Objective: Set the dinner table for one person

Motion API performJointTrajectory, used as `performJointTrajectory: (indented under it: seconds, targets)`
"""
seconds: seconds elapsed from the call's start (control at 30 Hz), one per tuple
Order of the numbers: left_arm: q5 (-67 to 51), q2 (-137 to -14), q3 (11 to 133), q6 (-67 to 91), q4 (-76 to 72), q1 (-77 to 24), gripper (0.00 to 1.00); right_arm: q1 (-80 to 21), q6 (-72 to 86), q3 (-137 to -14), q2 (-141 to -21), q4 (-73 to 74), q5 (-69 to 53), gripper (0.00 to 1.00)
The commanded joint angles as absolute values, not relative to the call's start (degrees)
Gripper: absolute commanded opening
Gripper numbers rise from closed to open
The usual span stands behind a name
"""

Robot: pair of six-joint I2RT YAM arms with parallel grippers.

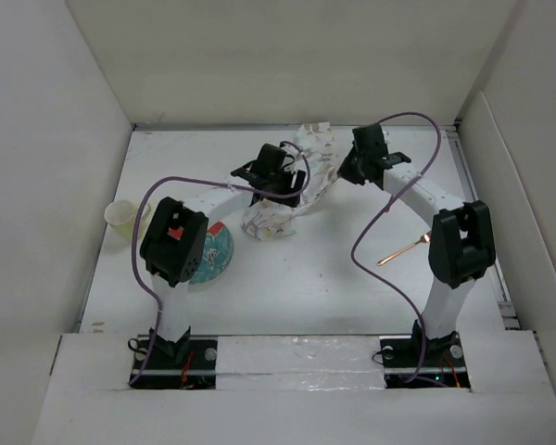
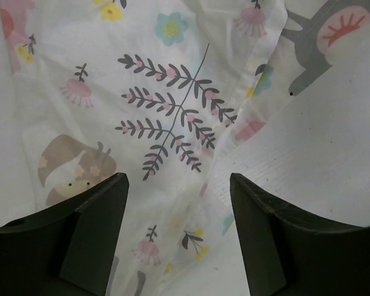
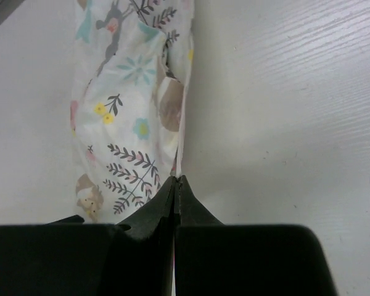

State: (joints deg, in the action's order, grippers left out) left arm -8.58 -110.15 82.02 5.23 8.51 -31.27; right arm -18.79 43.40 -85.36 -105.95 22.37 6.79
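The floral placemat (image 1: 308,176) lies crumpled and partly lifted at the back middle of the white dinner table (image 1: 315,283). My right gripper (image 1: 345,172) is shut on the placemat's edge; in the right wrist view the closed tips (image 3: 176,179) pinch the cloth (image 3: 132,111), which hangs away over the table (image 3: 283,111). My left gripper (image 1: 287,184) is open just above the placemat; in the left wrist view its jaws (image 2: 177,179) stand wide apart with the cloth (image 2: 172,111) between and below them, over the table (image 2: 333,154).
A teal plate (image 1: 211,256) lies at the left, partly under the left arm. A paper cup (image 1: 120,215) stands at the left edge. A copper-coloured utensil (image 1: 403,250) lies at the right by the right arm. White walls enclose the table.
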Motion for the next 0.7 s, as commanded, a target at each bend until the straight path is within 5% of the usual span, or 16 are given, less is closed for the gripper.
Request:
performJointTrajectory:
  seconds: [0.0,0.3,0.43,0.67]
  targets:
    - [-6.6,-112.7,85.1,3.0,8.9,-32.5,0.64,-18.4,42.0,-83.0,-103.5,20.6,5.4,0.00]
    - [-7.8,-120.7,92.6,0.8,8.6,-37.0,0.63,-16.2,40.3,-74.6,-98.7,19.5,4.5,0.00]
    - [-6.2,-125.1,96.2,0.8,11.6,-37.5,0.48,-14.5,39.8,-72.3,-95.9,19.5,4.3,0.00]
    - [-6.4,-124.1,94.7,-2.0,11.7,-38.1,0.49,-11.8,39.7,-70.8,-94.6,19.2,2.6,0.00]
